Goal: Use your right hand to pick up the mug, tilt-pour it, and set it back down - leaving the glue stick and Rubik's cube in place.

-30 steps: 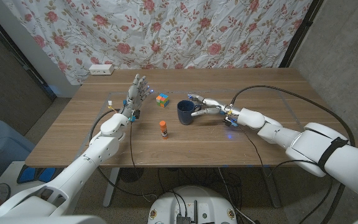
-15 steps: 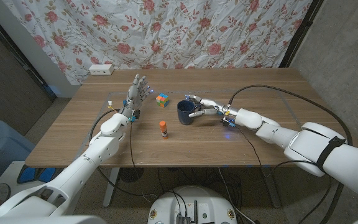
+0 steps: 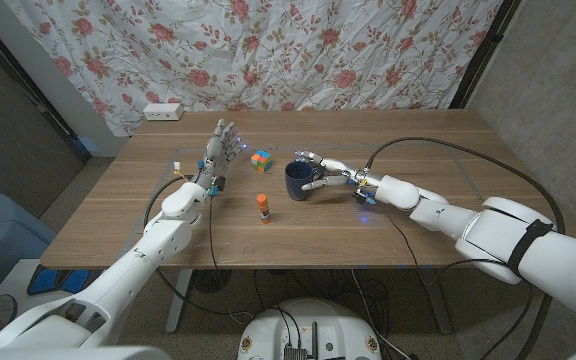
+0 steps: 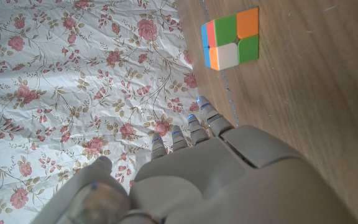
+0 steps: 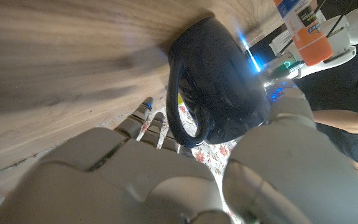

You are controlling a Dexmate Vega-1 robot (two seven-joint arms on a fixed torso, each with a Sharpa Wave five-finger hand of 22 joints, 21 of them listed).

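Right hand (image 3: pixel 326 172) at frame centre cups the dark mug (image 3: pixel 298 181), grip uncertain; its wrist camera shows the handle (image 5: pixel 182 106) beside the fingers. Left hand (image 3: pixel 218 153) stands open.

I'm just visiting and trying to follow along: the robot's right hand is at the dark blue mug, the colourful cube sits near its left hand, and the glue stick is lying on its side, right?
Not quite. The glue stick stands upright on its base, as the head view shows. The rest holds: the right hand is at the mug, and the Rubik's cube sits near the left hand.
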